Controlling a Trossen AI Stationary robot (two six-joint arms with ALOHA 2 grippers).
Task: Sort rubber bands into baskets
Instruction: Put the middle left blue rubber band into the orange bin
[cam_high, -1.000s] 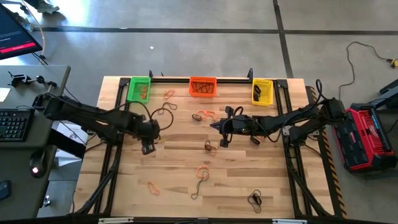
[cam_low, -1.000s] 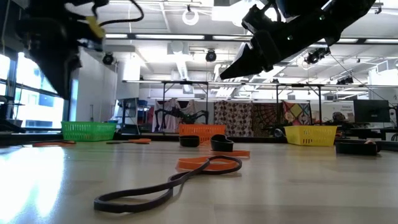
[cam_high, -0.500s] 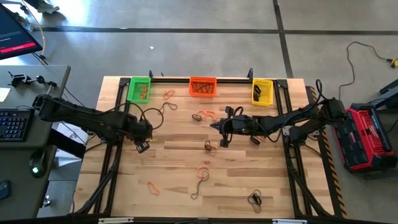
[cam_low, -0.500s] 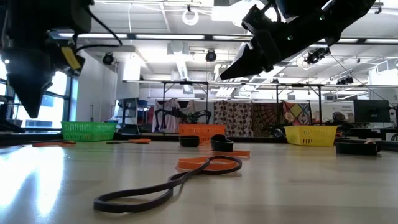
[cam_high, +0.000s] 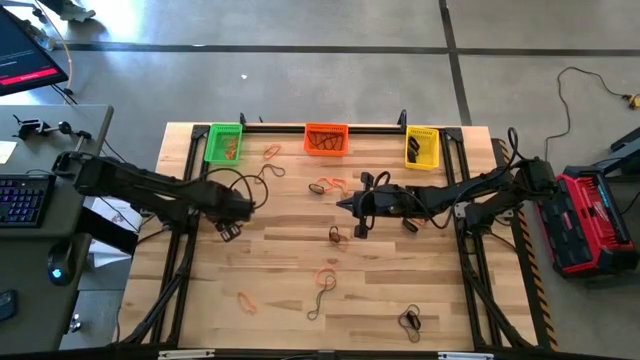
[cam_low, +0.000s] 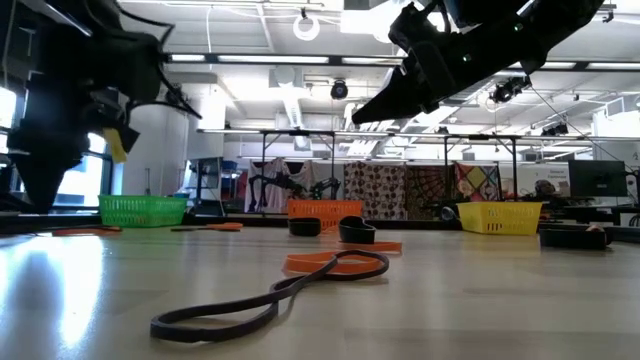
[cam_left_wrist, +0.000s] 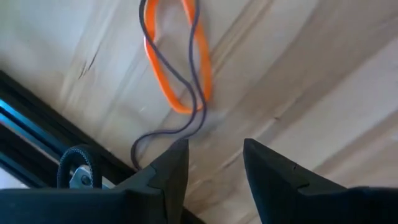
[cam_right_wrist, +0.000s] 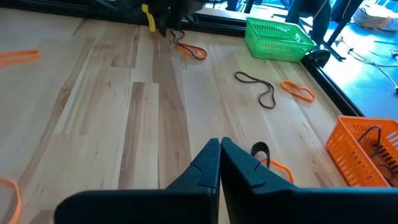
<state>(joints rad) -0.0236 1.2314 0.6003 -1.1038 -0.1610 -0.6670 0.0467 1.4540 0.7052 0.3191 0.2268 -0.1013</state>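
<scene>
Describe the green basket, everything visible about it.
The green basket is a small rectangular bin of bright green plastic mesh with an open top and a solid rim. It stands upright at the table's far edge, the leftmost of three baskets, against the black frame rail. A few orange rubber bands lie inside it. In the right wrist view its lattice walls show clearly. Neither gripper touches it.

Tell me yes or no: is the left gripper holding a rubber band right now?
No. The left gripper stands open and empty above the table, with an orange rubber band and a dark one lying loose ahead of it.
</scene>
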